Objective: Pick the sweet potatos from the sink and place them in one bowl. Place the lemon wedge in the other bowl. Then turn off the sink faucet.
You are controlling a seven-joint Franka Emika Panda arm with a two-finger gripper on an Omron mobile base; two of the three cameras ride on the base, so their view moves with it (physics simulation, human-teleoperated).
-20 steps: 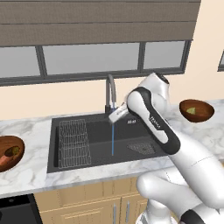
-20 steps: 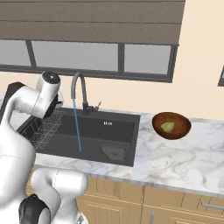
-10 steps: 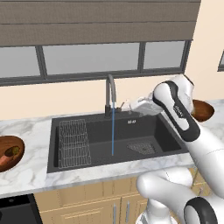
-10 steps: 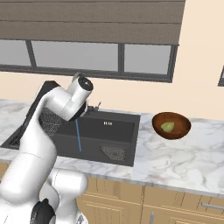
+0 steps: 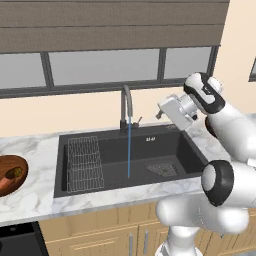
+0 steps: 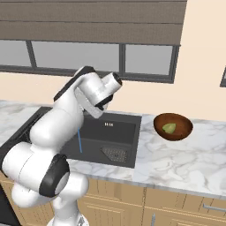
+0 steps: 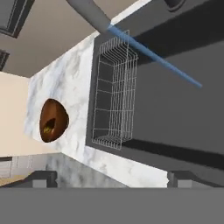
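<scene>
Water runs in a thin blue stream from the grey gooseneck faucet into the black sink. My gripper hangs open and empty to the right of the faucet, near spout height and apart from it. In the hand view its open fingertips frame the wire rack, with the faucet spout above. A wooden bowl on the left counter holds the sweet potatos. The other bowl on the right counter holds the lemon wedge.
A wire rack lies in the left half of the basin and a square drain grate on the right. A marble counter surrounds the sink. A windowed wall stands close behind the faucet. My arm hides the faucet in the right base view.
My arm has swung to the right, carrying the hand from over the basin to the right side of the faucet. The gripper stayed open and the water kept running.
</scene>
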